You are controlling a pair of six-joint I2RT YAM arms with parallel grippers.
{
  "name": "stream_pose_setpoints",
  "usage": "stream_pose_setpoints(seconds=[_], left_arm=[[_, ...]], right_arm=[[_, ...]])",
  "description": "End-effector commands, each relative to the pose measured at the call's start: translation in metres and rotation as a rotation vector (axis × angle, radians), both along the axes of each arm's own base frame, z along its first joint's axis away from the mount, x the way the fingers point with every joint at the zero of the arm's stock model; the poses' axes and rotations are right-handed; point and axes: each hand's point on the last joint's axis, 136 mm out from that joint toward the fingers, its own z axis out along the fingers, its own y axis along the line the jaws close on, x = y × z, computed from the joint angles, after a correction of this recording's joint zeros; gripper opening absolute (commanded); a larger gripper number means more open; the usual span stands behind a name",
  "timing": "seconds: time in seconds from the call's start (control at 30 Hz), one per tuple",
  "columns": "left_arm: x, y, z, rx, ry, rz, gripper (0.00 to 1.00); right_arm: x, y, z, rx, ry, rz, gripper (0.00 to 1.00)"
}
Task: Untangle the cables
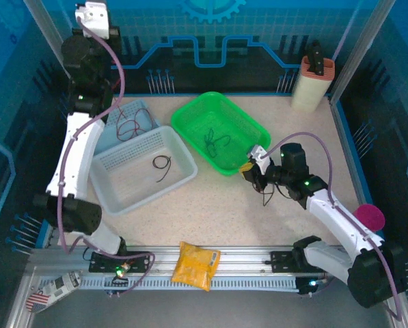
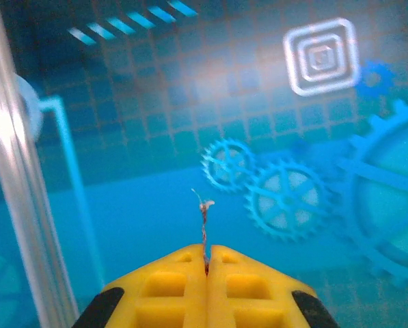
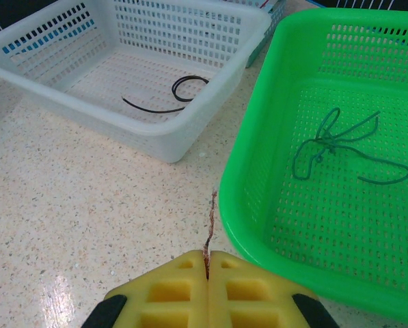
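Pointing straight ahead, the brown cable (image 3: 211,213) leaves the right gripper (image 3: 207,255).

Bright, even light — soft shadows; left wrist background blurred; glare patch on the table (image 3: 60,287).

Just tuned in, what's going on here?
The left gripper is shut on the red cable's end, the right on a brown cable end. The left gripper holds its end raised toward the back wall; the right gripper pinches its end low beside the green basket. The black cable lies in the white basket, the green cable in the green basket, the rest of the red cable in the blue basket.
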Motion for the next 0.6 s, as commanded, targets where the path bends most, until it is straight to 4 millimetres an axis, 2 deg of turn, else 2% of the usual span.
stream_pose_setpoints(seconds=[0.0, 0.07, 0.17, 0.3, 0.4, 0.57], left_arm=[[0.0, 0.029, 0.024, 0.055, -0.094, 0.147, 0.0], [0.011, 0.039, 0.011, 0.052, -0.082, 0.17, 0.0], [0.029, 0.053, -0.025, 0.022, -0.025, 0.187, 0.0], [0.053, 0.071, -0.089, -0.01, 0.067, 0.203, 0.0], [0.064, 0.082, -0.136, -0.047, 0.133, 0.226, 0.0], [0.071, 0.084, -0.216, -0.147, 0.249, 0.208, 0.0]], right_arm=[[-0.005, -0.003, 0.006, 0.003, -0.004, -0.007, 0.0], [-0.007, -0.005, 0.007, 0.0, -0.014, -0.016, 0.0], [-0.01, -0.006, 0.01, 0.002, -0.021, -0.022, 0.0], [-0.011, -0.006, 0.015, 0.01, -0.02, -0.025, 0.0], [-0.011, -0.007, 0.014, 0.001, -0.02, -0.029, 0.0], [-0.014, -0.01, 0.011, -0.016, -0.008, -0.033, 0.0]])
